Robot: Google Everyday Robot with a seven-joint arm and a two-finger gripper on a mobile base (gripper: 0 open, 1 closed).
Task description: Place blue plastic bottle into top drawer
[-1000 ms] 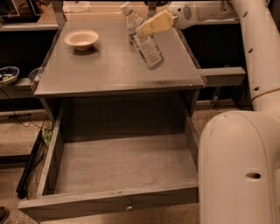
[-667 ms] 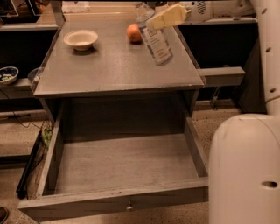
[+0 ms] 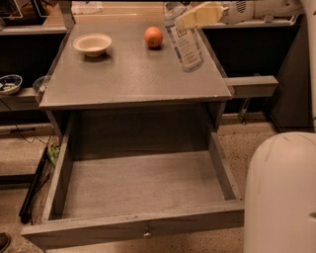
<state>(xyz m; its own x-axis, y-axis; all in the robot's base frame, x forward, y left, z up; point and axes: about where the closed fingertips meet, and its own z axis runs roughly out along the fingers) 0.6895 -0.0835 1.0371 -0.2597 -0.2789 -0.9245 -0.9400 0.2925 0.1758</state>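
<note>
The blue plastic bottle (image 3: 184, 40) is clear with a pale label and hangs tilted above the right back part of the grey tabletop (image 3: 123, 74). My gripper (image 3: 193, 16) is shut on its upper part, its pale yellow fingers (image 3: 202, 14) reaching in from the right. The bottle's cap end lies at the top edge of the view. Below, the top drawer (image 3: 138, 185) is pulled wide open and holds nothing; its front panel carries a small knob (image 3: 146, 231).
A white bowl (image 3: 92, 44) and an orange fruit (image 3: 153, 36) rest on the tabletop's far side. My white base (image 3: 281, 192) fills the lower right. A side shelf (image 3: 249, 85) sticks out right of the table. Another bowl (image 3: 9, 83) sits far left.
The gripper has carried the bottle a little further up and to the right, uncovering the orange fruit. The view has not moved.
</note>
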